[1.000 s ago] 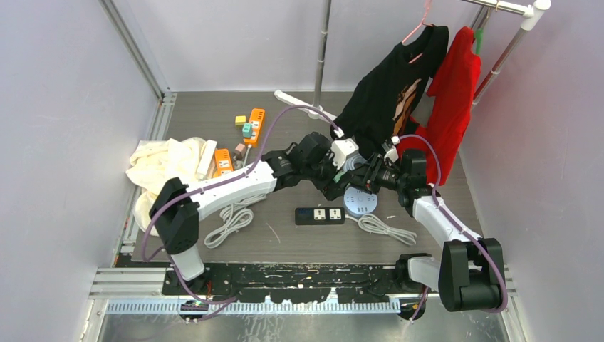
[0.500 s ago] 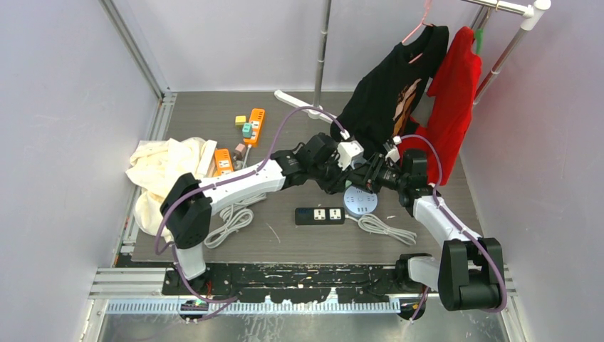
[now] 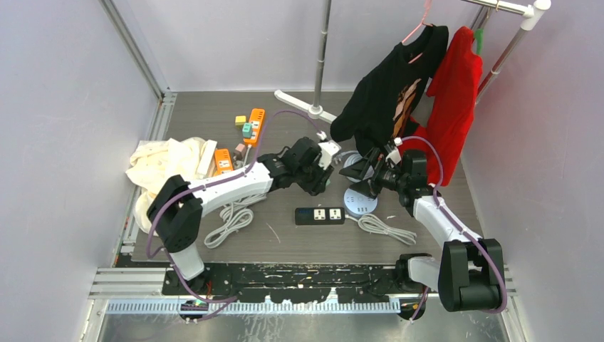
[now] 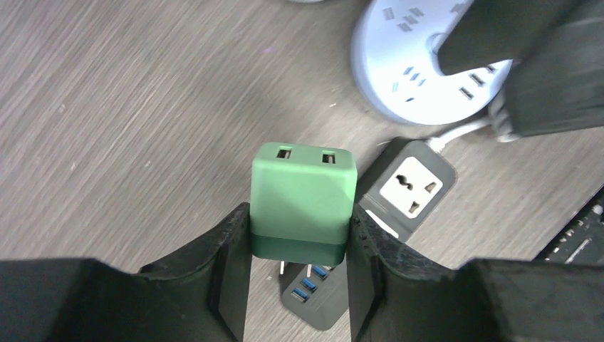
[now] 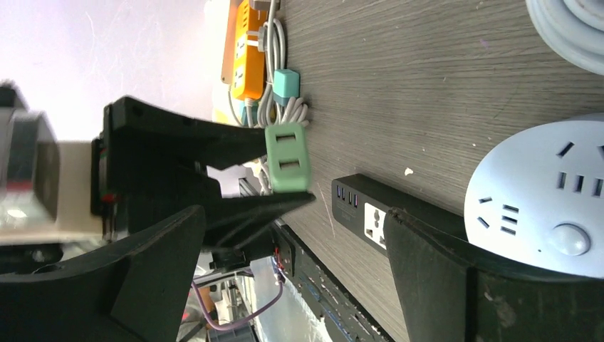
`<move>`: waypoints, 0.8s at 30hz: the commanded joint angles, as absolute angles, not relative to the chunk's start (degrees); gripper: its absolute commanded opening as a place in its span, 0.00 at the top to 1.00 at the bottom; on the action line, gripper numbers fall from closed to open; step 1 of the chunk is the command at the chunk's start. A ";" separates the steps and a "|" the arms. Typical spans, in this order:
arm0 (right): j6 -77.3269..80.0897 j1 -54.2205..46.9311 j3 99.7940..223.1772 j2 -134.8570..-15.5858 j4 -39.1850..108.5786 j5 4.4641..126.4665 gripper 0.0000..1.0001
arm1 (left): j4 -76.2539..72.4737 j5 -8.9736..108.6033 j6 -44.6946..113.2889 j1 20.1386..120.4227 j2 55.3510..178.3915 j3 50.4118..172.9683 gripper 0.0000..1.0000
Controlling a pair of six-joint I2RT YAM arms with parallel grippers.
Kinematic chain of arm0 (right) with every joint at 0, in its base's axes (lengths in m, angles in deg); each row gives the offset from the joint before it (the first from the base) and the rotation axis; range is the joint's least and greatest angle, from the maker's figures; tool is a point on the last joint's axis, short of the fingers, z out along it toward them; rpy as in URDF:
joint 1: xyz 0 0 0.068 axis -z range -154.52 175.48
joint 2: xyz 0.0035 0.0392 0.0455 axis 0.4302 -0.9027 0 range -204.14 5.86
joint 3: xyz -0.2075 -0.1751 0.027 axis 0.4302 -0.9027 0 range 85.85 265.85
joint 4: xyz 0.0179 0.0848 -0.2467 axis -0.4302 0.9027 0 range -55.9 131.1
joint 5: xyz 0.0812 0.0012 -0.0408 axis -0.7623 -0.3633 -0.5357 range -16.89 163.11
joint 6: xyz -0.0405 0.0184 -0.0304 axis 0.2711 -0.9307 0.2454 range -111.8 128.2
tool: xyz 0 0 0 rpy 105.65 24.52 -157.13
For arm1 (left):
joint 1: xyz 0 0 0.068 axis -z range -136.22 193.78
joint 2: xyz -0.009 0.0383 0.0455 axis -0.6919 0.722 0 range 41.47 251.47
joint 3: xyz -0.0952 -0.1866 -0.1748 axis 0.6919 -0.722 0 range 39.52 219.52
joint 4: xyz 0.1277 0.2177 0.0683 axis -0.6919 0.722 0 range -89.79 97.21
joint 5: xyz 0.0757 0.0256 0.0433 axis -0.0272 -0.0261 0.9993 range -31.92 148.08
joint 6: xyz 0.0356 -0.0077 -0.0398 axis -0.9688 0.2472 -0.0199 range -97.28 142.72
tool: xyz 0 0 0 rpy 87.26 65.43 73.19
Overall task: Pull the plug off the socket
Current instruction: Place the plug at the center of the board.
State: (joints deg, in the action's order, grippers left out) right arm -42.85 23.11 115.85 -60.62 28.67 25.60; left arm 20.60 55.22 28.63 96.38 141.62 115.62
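Observation:
A green plug (image 4: 304, 192) hangs in the air, pinched between the fingers of my left gripper (image 4: 299, 222), its two metal prongs bare underneath. It touches no socket. The right wrist view shows the same plug (image 5: 288, 158) in the black fingers. The round white socket (image 3: 360, 201) lies flat on the table right of my left gripper (image 3: 322, 175). My right gripper (image 3: 360, 169) hovers just above that socket (image 5: 548, 199), jaws spread wide with nothing between them (image 5: 295, 217).
A black power strip (image 3: 320, 215) lies below the held plug, a white cable (image 3: 388, 228) to its right. Orange strips (image 3: 253, 126), a white cloth (image 3: 167, 167) and a cable coil (image 3: 229, 221) lie left. Black (image 3: 395, 85) and red shirts (image 3: 456, 92) hang back right.
Both grippers were bunched over the round socket. The left one shut on the green plug and drew back left with it. The right gripper went from shut to wide open.

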 commanded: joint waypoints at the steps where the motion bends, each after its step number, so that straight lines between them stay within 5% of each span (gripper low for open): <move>1: -42.00 23.59 117.40 -58.90 28.46 27.44 0.00 | 22.57 58.34 36.60 91.15 136.26 113.31 1.00; 6: -41.73 23.72 117.26 -58.67 28.74 27.80 0.00 | 24.26 55.84 43.74 83.82 134.22 109.28 1.00; 18: -41.48 23.80 117.12 -58.89 28.92 28.24 0.00 | 52.13 89.70 46.37 78.89 141.30 123.06 1.00; 24: -41.42 23.81 117.21 -58.77 28.90 28.46 0.00 | 52.18 93.02 42.13 74.30 143.44 126.66 1.00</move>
